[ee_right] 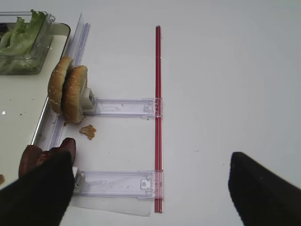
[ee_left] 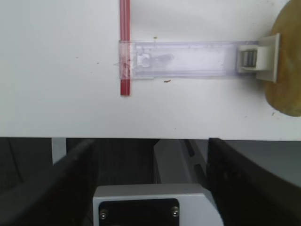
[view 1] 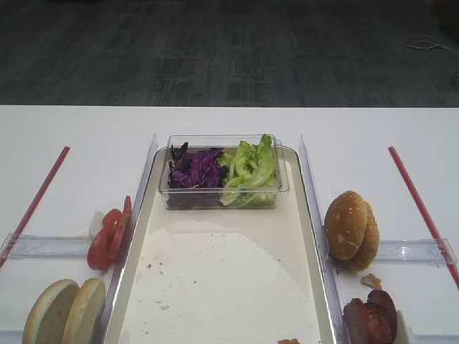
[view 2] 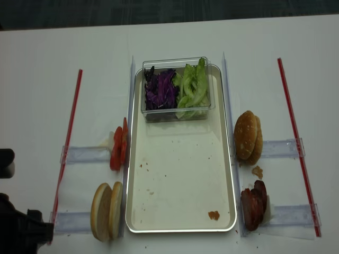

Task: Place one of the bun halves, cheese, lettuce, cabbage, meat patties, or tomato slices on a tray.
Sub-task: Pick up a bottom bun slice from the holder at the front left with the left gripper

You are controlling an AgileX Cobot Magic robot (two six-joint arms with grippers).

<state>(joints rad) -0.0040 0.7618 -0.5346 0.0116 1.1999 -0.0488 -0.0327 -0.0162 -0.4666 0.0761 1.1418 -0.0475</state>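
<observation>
The off-white tray (view 2: pixel 180 169) lies mid-table, its near part bare apart from crumbs. A clear box (view 2: pixel 175 112) at its far end holds purple cabbage (view 2: pixel 159 91) and green lettuce (view 2: pixel 193 87). Tomato slices (view 2: pixel 118 148) and pale bun halves (view 2: pixel 105 210) stand on edge left of the tray. Meat patties (view 2: pixel 254 205) stand to its right. No cheese is in view. My left gripper (ee_left: pixel 153 183) is open and empty, hanging off the table's near edge, left of the bun halves (ee_left: pixel 288 70). My right gripper (ee_right: pixel 150 193) is open and empty above the table, right of the patties (ee_right: pixel 40 155).
Golden sesame buns (view 2: pixel 247 136) stand right of the tray, a crumb (view 2: pixel 257 171) beside them. Clear plastic holders (ee_right: pixel 117 107) and red strips (view 2: pixel 68 143) (view 2: pixel 296 143) lie on both sides. The left arm (view 2: pixel 16 227) shows dark at the near left corner.
</observation>
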